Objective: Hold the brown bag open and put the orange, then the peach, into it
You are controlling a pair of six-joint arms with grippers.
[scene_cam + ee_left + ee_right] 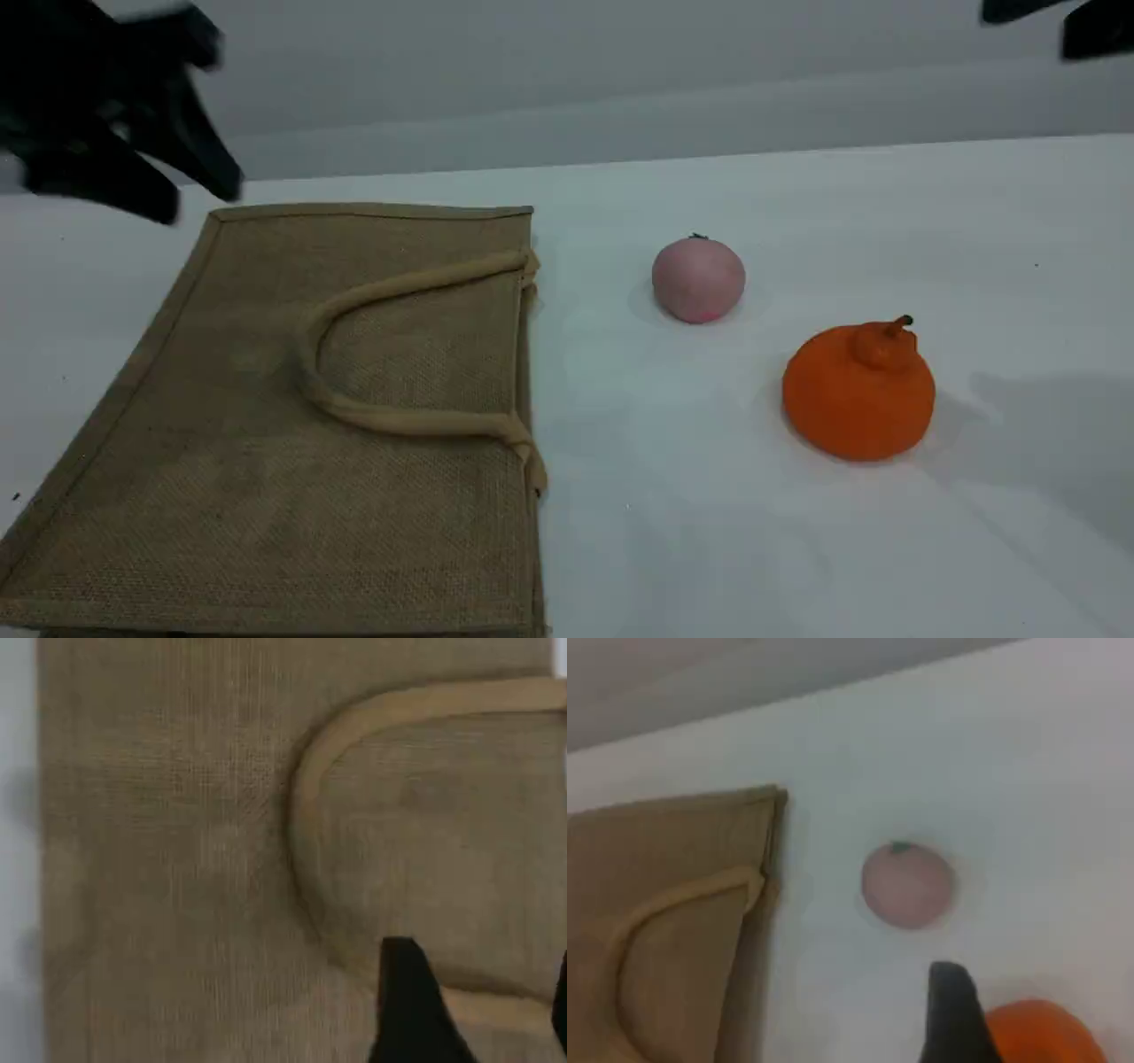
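Brown bag (pixel 266 461) lies flat, peach (pixel 698 278) and orange (pixel 858 392) beside it.

White table (pixel 709 549), smooth and matte, with a few tiny dark specks near its left and right edges. Behind its far edge rises a plain pale grey wall (pixel 567 80) crossed by a faint horizontal band.

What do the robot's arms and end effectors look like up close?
Both are matte black. The left end effector looks like chunky, angular black fingers, blurred in the scene view. Its fingertip is a flat, tapered black blade. The right end effector's fingertip looks the same. No cables or markings show.
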